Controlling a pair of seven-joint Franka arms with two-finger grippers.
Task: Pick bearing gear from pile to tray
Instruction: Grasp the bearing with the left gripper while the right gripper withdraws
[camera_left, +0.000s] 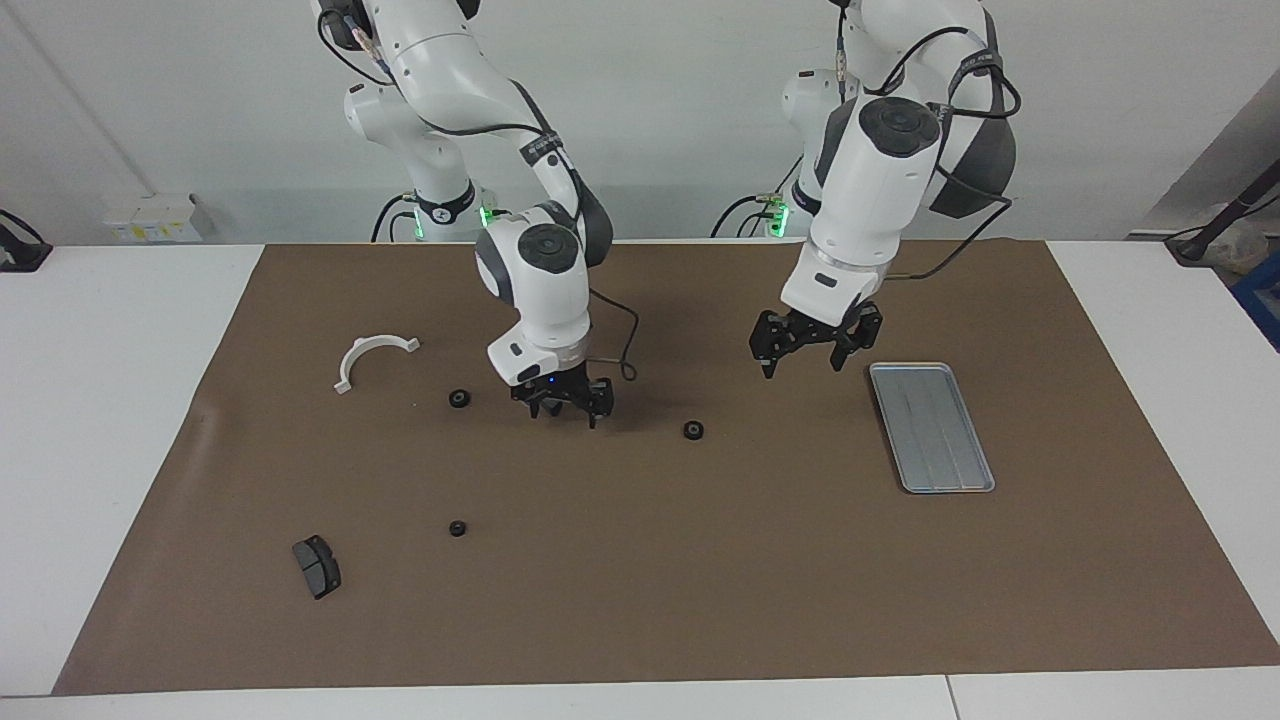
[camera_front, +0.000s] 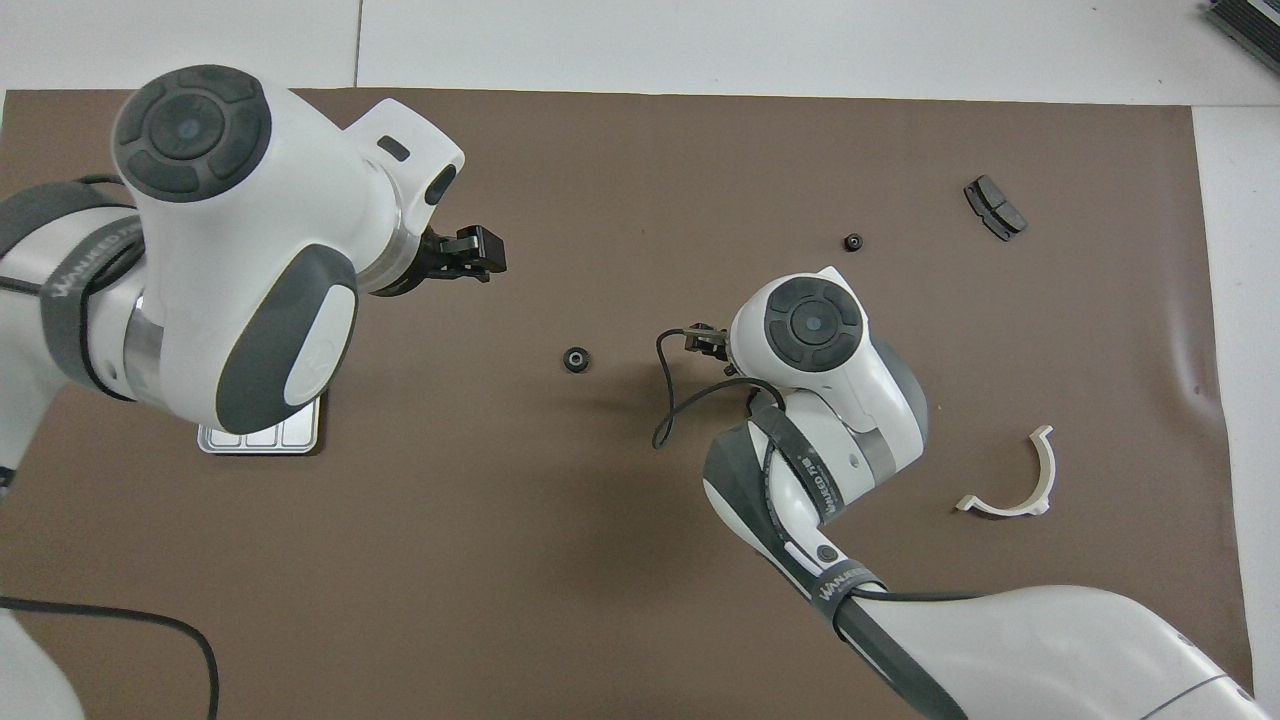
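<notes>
White half-ring bracket (camera_left: 372, 358), dark pad (camera_left: 316, 566) and two black round pieces (camera_left: 459, 398) (camera_left: 457, 527) lie toward the right arm's end. Bearing gear (camera_left: 692, 430) sits loose on the mat between both grippers, clear of the tray (camera_left: 931, 426). Right gripper (camera_left: 564, 402) low, fingers spread, empty. Left gripper (camera_left: 805, 351) raised beside tray, fingers spread, empty

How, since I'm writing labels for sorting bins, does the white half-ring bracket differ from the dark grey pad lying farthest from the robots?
Colour: the bracket is white, the pad dark grey. Shape: the bracket is a thin open arc with small end tabs; the pad is a solid, stubby block. Place: the bracket lies nearer to the robots than the pad. Both lie loose on the brown mat toward the right arm's end.
</notes>
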